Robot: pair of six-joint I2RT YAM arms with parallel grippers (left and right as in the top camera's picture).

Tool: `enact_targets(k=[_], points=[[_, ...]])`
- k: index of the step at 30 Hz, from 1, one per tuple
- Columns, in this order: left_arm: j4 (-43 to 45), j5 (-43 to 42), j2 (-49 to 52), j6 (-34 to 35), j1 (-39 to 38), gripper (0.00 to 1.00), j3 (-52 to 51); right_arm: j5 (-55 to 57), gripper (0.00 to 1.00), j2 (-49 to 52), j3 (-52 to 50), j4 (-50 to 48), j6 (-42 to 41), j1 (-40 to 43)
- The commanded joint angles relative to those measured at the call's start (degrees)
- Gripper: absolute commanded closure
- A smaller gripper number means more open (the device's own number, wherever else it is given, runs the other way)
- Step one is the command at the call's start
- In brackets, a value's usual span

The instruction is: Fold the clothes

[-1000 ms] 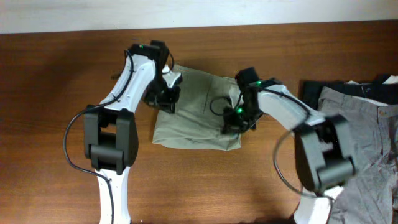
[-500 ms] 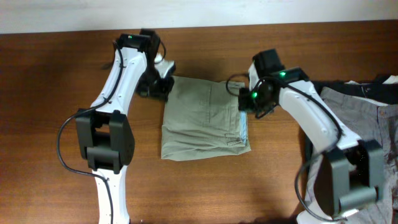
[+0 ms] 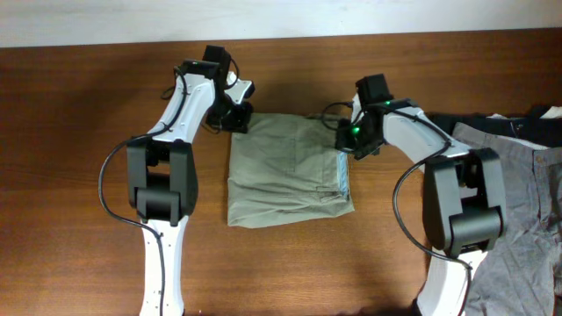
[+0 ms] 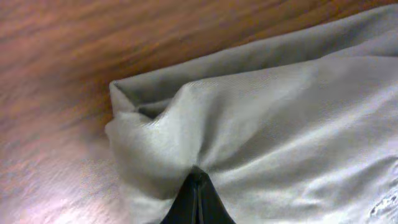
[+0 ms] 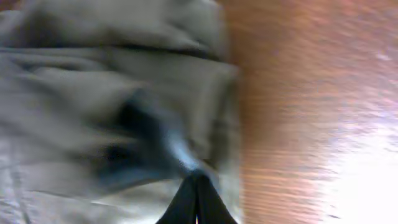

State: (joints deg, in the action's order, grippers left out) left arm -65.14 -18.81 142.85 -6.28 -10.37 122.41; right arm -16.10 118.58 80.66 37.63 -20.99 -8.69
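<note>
The pale khaki-olive shorts [image 3: 285,171] lie folded flat in the middle of the table, a light-blue lining edge showing on the right side. My left gripper [image 3: 235,118] is shut on the shorts' far left corner; in the left wrist view its closed fingers [image 4: 196,186] pinch the bunched cloth [image 4: 280,118]. My right gripper [image 3: 349,140] is shut on the far right corner; in the right wrist view its closed fingers [image 5: 196,186] pinch the blurred cloth [image 5: 93,93]. Grey trousers [image 3: 518,202] and a black garment [image 3: 439,127] lie at the right.
The wooden table [image 3: 79,175] extends left and in front of the shorts. A pale wall strip [image 3: 281,17] runs along the far edge. The grey trousers pile reaches the right edge of the view.
Both grippers moved away from the near side toward the far edge, spreading the fold flat; the shorts now lie squarer and the grippers sit at the two far corners.
</note>
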Motion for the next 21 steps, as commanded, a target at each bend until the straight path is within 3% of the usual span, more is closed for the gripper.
enact_targets(k=[1, 8, 13, 17, 19, 21], points=[[-6.9, 4.3, -0.5, -0.7, 5.0, 0.99, 2.9, -0.3, 0.96, -4.7, 0.8, 5.0, 4.8, 1.6], [-30.9, 4.2, -7.8, -0.7, 9.0, 0.9, 20.5, -0.6, 0.96, -22.8, 2.0, 18.0, 10.3, 1.6], [-31.6, 3.4, -15.7, 1.8, 5.4, 0.9, 21.6, -5.2, 0.96, -23.3, 1.6, 22.2, 10.3, 0.8], [-31.6, 14.7, -25.6, 6.4, 0.8, 0.89, 13.8, -4.7, 0.95, -22.0, 1.4, 23.9, 12.7, -1.6], [-31.6, 17.1, -32.0, 10.3, -1.1, 0.79, 2.6, -4.6, 0.95, -21.7, 1.3, 23.1, 12.7, -2.0], [-30.1, 16.1, -34.3, 14.7, -2.0, 0.79, -8.9, -4.2, 0.95, -20.8, 0.3, 20.8, 12.6, -2.0]])
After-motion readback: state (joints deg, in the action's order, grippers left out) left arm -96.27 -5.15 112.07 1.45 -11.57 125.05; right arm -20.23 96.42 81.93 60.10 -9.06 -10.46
